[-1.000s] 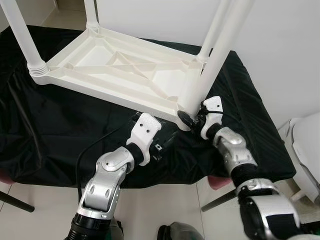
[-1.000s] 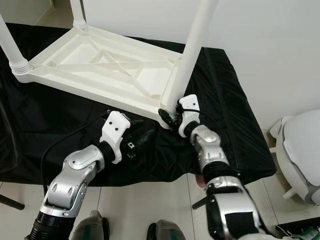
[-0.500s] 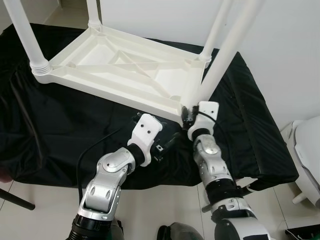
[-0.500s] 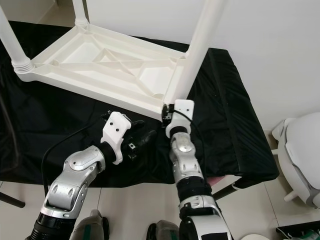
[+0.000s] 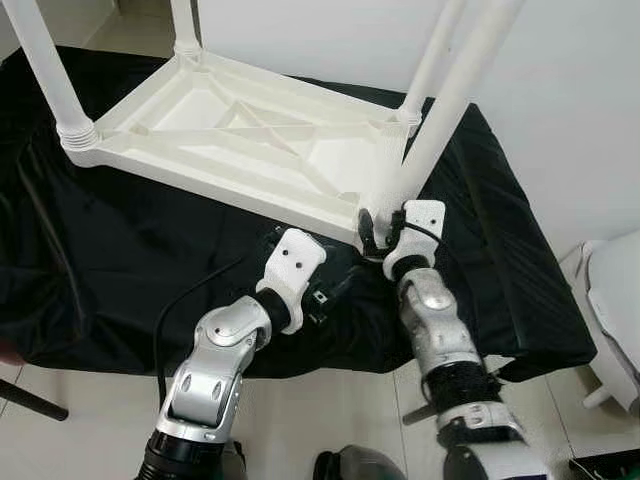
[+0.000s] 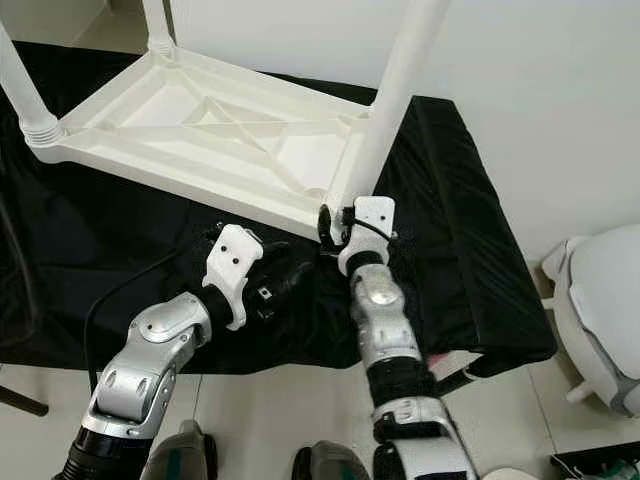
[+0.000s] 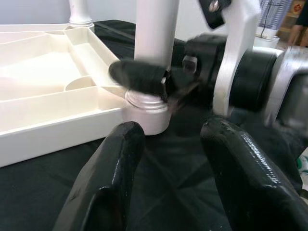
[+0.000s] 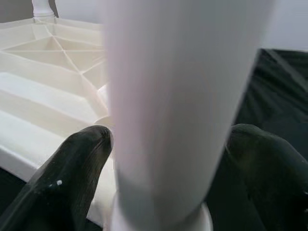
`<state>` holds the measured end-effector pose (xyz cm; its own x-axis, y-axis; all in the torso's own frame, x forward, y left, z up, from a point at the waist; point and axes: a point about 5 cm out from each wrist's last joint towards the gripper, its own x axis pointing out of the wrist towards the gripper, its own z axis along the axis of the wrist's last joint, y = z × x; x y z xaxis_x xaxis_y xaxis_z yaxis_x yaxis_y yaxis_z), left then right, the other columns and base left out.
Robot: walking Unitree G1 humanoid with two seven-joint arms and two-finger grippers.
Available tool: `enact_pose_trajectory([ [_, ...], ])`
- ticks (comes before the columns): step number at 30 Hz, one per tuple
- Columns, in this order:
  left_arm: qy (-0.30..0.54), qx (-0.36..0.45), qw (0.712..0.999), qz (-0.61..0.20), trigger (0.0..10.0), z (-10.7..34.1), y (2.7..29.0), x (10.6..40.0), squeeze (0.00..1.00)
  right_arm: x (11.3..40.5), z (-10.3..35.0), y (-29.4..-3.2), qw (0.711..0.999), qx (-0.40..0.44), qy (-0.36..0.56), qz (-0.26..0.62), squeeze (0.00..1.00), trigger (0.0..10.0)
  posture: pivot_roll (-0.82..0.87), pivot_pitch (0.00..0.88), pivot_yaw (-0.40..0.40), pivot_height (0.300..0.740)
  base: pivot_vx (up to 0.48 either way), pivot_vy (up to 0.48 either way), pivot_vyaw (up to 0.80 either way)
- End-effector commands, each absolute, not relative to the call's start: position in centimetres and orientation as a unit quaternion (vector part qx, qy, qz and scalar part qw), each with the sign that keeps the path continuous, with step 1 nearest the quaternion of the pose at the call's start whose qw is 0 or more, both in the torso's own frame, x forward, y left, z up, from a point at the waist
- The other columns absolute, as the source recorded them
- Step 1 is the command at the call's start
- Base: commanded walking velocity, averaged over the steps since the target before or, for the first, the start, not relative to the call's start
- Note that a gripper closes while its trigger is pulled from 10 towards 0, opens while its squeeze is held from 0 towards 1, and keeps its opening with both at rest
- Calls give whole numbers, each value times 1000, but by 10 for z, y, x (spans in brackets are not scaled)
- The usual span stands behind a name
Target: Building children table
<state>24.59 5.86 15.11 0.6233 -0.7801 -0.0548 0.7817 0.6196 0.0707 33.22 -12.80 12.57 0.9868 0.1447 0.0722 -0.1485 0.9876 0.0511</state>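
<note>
One white leg (image 5: 440, 120) stands between the fingers of the right claw (image 5: 378, 228), which pinches it low to fix it into the upside-down table (image 5: 250, 140), while the left claw (image 7: 168, 168) waits spread open just beside.

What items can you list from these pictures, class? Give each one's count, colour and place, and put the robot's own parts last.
Table top: one, white, upside down on the cloth.
Table legs: four, white, standing up at the top's corners.
Cloth: one, black, spread under the table top.
Rounded object: one, white, on the floor at the robot's right.
Cables: two, black, one by each arm.
Left gripper: black fingers, open, near the closest leg's base.
Right gripper: black fingers either side of the closest leg.
</note>
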Motion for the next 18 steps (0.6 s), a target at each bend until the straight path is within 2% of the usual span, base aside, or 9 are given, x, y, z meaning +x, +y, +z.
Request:
enact_pose_trajectory([
  [1,9,44,922,-385,10000,152,59,249,0,333,122,-129,996,33,-22,82,1000,10000,24,0,-123,740,0,0,0],
  [2,9,44,922,-385,10000,152,59,249,0,336,124,-132,993,31,-21,109,0,10000,22,0,-118,740,0,0,0],
  [3,9,44,921,-386,10000,152,59,249,0,339,125,-135,989,23,-19,145,0,10000,20,0,-114,740,0,0,0],
  [6,9,45,921,-388,10000,152,59,249,0,342,126,-138,984,15,-18,178,0,10000,20,1,-110,740,0,0,0],
  [9,10,46,920,-390,10000,153,60,249,0,346,127,-141,966,-3,-12,259,0,10000,20,7,-101,740,0,0,0],
  [11,10,46,920,-390,10000,153,60,249,0,346,127,-141,966,-3,-12,259,0,10000,20,7,-101,740,0,0,0],
  [17,7,49,921,-385,10000,156,63,251,0,350,122,-132,937,-21,13,348,0,10000,29,10,-93,740,0,0,0],
  [18,5,49,922,-384,10000,156,64,252,0,351,121,-131,934,-23,18,357,0,9569,29,10,-93,740,0,0,0],
])
